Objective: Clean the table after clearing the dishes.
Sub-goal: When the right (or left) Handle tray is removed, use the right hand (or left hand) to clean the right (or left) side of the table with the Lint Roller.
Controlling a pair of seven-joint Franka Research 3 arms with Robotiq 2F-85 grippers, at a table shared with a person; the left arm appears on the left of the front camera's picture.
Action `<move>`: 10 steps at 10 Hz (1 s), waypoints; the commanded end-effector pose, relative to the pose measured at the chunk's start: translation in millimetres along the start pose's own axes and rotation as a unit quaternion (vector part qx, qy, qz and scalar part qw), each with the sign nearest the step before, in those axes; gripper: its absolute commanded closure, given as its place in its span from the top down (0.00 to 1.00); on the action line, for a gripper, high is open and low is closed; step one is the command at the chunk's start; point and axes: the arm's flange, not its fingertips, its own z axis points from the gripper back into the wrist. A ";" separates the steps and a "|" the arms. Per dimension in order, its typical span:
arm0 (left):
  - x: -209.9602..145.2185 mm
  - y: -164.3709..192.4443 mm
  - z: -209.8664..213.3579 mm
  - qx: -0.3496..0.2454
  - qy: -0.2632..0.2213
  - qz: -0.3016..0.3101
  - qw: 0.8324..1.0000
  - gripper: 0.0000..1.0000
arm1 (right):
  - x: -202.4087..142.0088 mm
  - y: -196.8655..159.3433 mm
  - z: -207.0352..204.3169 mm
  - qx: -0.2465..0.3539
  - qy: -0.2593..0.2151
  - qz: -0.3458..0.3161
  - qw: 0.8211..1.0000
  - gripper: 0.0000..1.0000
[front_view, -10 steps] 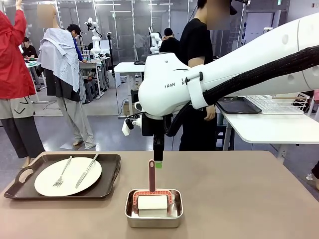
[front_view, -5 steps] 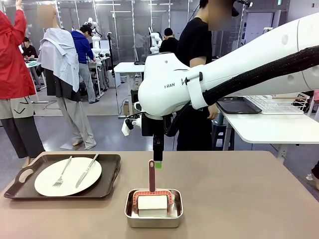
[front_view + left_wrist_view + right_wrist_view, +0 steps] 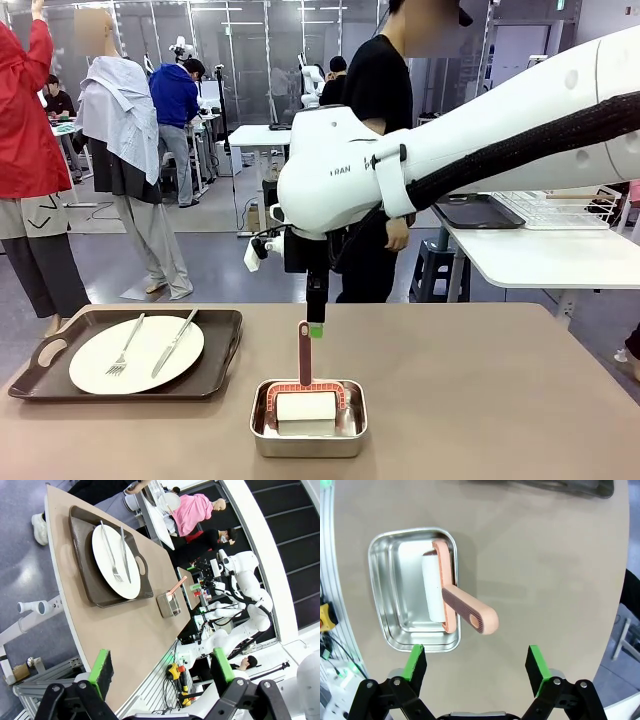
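- At lower centre of the front view, on the beige-brown table [image 3: 480, 380]: a small steel pan [image 3: 258, 425] holding a roller [image 3: 306, 406] with a white roll, its pink handle [image 3: 304, 350] standing upright out of the pan.
- Directly above that handle, the right gripper [image 3: 317, 328], pointing straight down from the white right arm [image 3: 480, 130] that sweeps in from the frame's right; one green pad just beside the handle's tip.
- Along the bottom edge of the right wrist view: fingers [image 3: 415, 667] spread as wide as they go, nothing between them; pan and roller in the left half of the frame, with the handle end reaching toward the middle, above the gap. Cannot tell whether pad and handle touch.
- At lower left of the front view, the dishes: one round white plate [image 3: 90, 368] with a fork [image 3: 125, 347] and a knife [image 3: 175, 343] laid side by side across it, resting on a dark brown handled tray [image 3: 222, 335], well apart from the pan.
- At the bottom of the left wrist view, the left gripper [image 3: 162, 666], jaws wide apart and empty, hanging off the table's edge; tray, plate and cutlery at upper left of that frame, pan near its centre.
- Beyond the table's far edge, at upper centre of the front view: a person [image 3: 385, 150] in a black T-shirt, standing.
- At right of the front view, behind the arm: a white side table [image 3: 540, 262] carrying a wire rack [image 3: 560, 208].
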 end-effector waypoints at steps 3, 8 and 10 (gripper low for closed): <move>-4.4 -1.2 0.5 0.009 0.001 -0.003 1.000 1.00 | -135.8 -33.5 48.1 0.120 -0.256 -0.127 0.951 1.00; -4.4 -1.2 0.5 0.009 0.001 -0.003 1.000 1.00 | -376.2 1.6 9.9 0.255 -0.487 -0.355 0.756 1.00; -4.4 -1.2 0.5 0.009 0.001 -0.003 1.000 1.00 | -491.6 37.0 -7.2 0.263 -0.533 -0.469 0.653 1.00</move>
